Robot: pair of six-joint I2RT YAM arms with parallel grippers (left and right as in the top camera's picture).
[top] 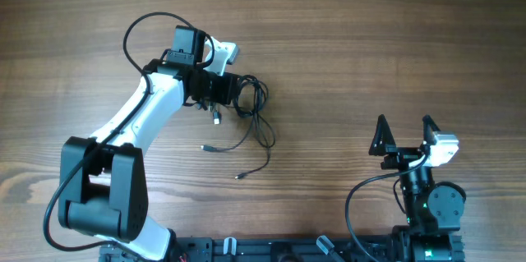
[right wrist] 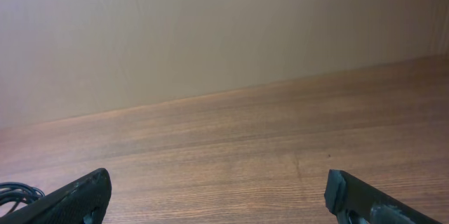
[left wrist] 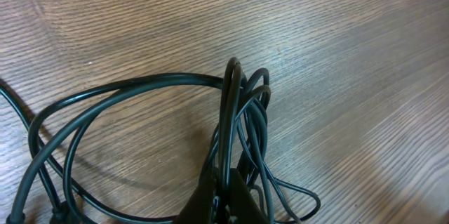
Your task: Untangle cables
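Observation:
A tangle of thin black cables point(top: 251, 106) lies on the wooden table at centre left, with loose ends and small plugs trailing toward the front point(top: 240, 176). My left gripper point(top: 233, 89) sits at the bundle's left edge and is shut on a few cable strands. In the left wrist view the fingers point(left wrist: 224, 196) pinch the strands, and the cable loops point(left wrist: 140, 90) spread out to the left and ahead. My right gripper point(top: 404, 135) is open and empty at the front right, far from the cables. A bit of cable point(right wrist: 14, 192) shows at the far left of the right wrist view.
The wooden table point(top: 370, 40) fills the overhead view. The left arm's own thicker black cable point(top: 136, 32) loops behind its wrist. The right arm's base point(top: 427, 213) stands at the front right edge. A plain wall point(right wrist: 210, 27) rises behind the table.

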